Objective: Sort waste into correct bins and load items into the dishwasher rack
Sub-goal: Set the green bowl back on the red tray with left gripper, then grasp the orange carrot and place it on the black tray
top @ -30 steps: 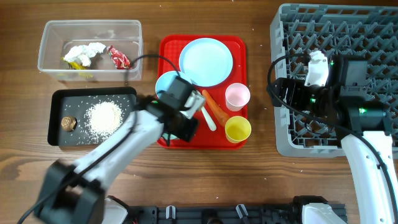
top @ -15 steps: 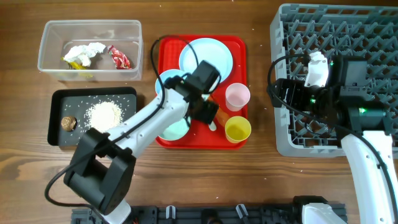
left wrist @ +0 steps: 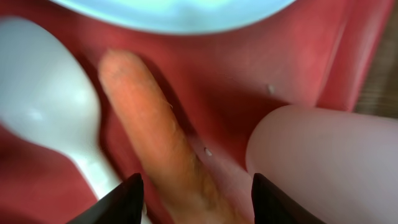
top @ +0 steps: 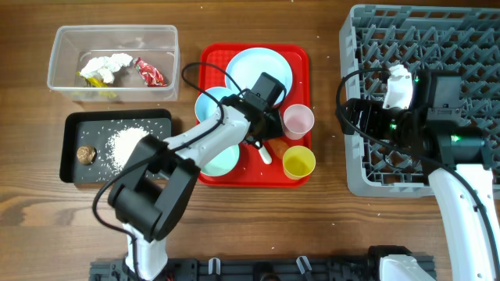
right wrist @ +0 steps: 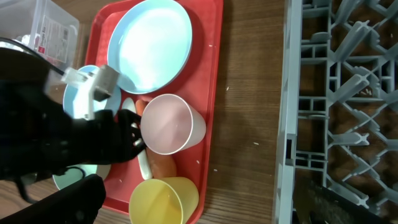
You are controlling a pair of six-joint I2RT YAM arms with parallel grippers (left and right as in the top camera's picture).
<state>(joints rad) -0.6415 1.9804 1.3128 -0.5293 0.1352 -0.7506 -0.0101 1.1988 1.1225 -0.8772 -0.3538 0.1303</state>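
An orange carrot [left wrist: 155, 137] lies on the red tray [top: 209, 62] between the white spoon [left wrist: 43, 106] and the pink cup [left wrist: 329, 162]. My left gripper [left wrist: 198, 199] is low over it, open, one finger on each side of the carrot. The pale blue plate [top: 246, 66], two bowls [top: 211, 105] [top: 223, 160] and the yellow cup [top: 298, 161] also sit on that tray. Over the left edge of the grey dishwasher rack [top: 367, 47] my right gripper [top: 349, 119] hangs wide open and holds nothing.
The clear tub [top: 62, 39] at the back left holds crumpled tissue [top: 105, 66] and a red wrapper [top: 148, 72]. In front of it the black tray [top: 74, 121] holds rice [top: 125, 144] and a brown lump [top: 85, 154].
My left arm swung right across the tray, from beside the bowls to over the carrot, and its jaws went from shut to open. The right arm stayed still.
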